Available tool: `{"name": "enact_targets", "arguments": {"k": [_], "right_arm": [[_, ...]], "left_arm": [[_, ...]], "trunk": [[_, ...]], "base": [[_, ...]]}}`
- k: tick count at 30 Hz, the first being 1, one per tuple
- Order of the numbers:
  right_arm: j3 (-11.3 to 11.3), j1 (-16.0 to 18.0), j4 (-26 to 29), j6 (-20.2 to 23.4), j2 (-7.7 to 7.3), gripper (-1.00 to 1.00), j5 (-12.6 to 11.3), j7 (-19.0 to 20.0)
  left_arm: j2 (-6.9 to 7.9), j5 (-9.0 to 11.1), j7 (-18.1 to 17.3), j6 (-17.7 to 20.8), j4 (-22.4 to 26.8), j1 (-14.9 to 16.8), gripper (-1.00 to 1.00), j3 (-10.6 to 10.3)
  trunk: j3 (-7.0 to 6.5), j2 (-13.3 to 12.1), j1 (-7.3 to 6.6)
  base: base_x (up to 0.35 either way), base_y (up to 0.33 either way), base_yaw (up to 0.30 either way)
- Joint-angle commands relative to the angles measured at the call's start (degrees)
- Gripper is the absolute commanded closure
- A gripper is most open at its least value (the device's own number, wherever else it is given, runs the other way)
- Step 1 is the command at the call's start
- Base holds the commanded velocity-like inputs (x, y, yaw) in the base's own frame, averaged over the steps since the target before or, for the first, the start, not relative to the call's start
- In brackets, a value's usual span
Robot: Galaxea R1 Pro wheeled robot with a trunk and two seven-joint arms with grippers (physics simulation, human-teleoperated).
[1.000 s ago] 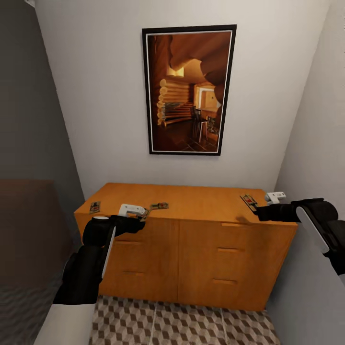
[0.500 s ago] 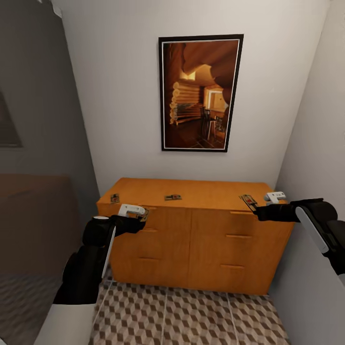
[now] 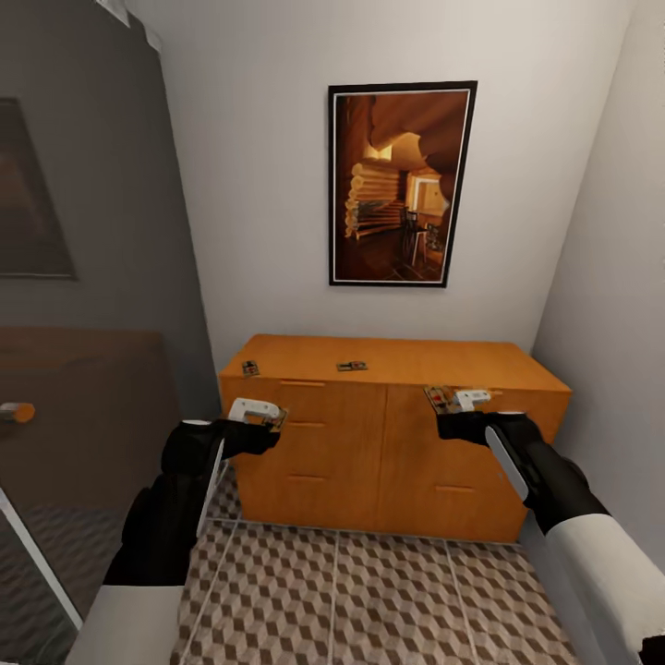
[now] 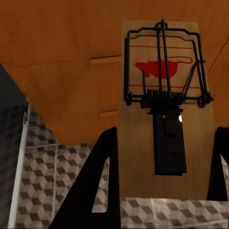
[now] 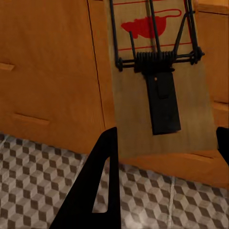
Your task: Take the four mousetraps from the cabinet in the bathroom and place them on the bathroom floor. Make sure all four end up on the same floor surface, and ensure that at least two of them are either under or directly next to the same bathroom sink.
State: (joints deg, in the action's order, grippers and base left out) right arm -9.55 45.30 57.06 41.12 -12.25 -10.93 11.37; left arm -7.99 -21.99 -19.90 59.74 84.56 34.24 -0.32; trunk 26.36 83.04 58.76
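The robot stands facing an orange wooden cabinet [image 3: 388, 443] set against the white back wall, with a framed picture [image 3: 402, 185] of a log interior hanging above it at twelve o'clock. Each arm is raised in front of the drawer fronts, and each gripper is closed around a mousetrap. The left gripper [image 3: 268, 417], at about nine o'clock from the middle of the cabinet, holds its trap [image 4: 164, 109] flat between the two dark fingers [image 4: 95, 186]; from the wrist you see a pale wooden board with a black wire bar, a coil spring and a red mouse printed on it. The right gripper [image 3: 457, 402], out towards three o'clock, grips a matching mousetrap [image 5: 160, 81] the same way. Two more mousetraps lie on the cabinet top: one near the left end [image 3: 249, 368] and one near the middle [image 3: 351, 366] (both look small and blurred from here, so I cannot make out their details). Below the cabinet, at six o'clock, runs the bathroom floor [image 3: 369, 600] with its cube-patterned tiles.
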Motion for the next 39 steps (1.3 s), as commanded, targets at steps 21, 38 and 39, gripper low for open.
{"name": "enact_targets", "arguments": {"k": [21, 38, 39], "right_arm": [[-0.21, 0.05, -12.28, -2.9, 1.96, 1.0, 0.93, -0.78], [-0.28, 0.05, -26.95, -7.76, 2.79, 1.0, 1.68, -0.91], [-0.25, 0.05, -28.42, -8.75, 3.48, 1.0, 2.52, -0.91]], "left_arm": [[0.25, -0.59, 0.24, -15.81, -26.27, 0.04, 1.0, 11.58], [0.36, -0.51, 0.37, -28.61, -45.0, 0.04, 1.0, 14.64], [0.39, -0.43, 0.56, -30.62, -47.03, 0.04, 1.0, 15.53]], "trunk": [[0.07, 0.04, -0.03], [0.07, 0.04, -0.03], [0.07, 0.04, -0.03]], "base": [[-0.276, 0.168, 0.0], [-0.075, 0.009, 0.0], [-0.001, 0.0, 0.0]]}}
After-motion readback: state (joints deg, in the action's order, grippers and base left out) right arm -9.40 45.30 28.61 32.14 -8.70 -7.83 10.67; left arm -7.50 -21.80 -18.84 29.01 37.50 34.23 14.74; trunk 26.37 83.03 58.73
